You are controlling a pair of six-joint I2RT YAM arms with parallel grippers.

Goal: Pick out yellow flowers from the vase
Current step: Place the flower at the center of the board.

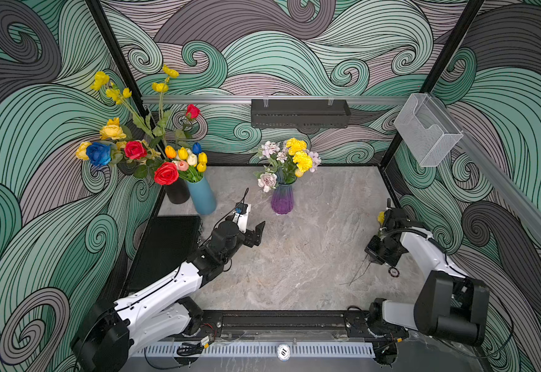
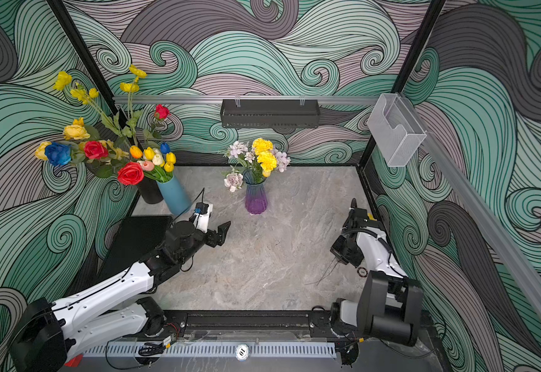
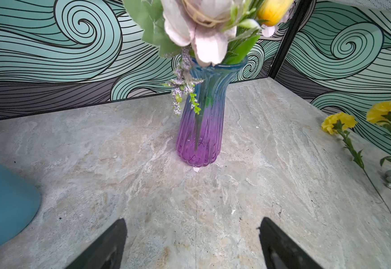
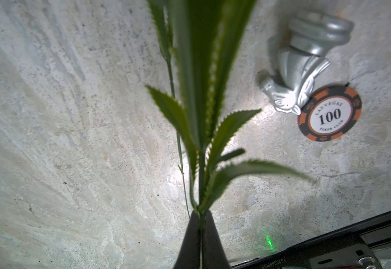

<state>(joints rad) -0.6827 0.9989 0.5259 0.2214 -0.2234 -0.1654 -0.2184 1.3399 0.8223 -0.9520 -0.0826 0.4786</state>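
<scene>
Nearest, the right tool (image 4: 200, 223) is seen pressed together on a leafy green stem (image 4: 201, 167). A second, thinner stem (image 4: 180, 149) is laid on the surface (image 4: 73, 116) behind it, with one poker chip (image 4: 329, 114) and one silver horse figure (image 4: 301, 65) close together beside them. Two yellow blooms (image 3: 339, 121) out of the vase are shown near that tool in the left wrist view. Farther in, the left tool (image 3: 192, 223) is held spread and empty. The purple vase (image 1: 282, 201) is placed at about 1 o'clock from it in a top view and at 10 o'clock from the right tool, so the left arm is judged nearer. Two yellow pom-poms (image 1: 296, 145) and one yellow bud (image 1: 299, 173) are left in it, on near-upright stems, so a straight upward lift is called for. Farthest, at 11 o'clock, one blue vase (image 1: 202, 196) and one black vase (image 1: 177, 193) are crowded with more yellow flowers (image 1: 182, 153).
</scene>
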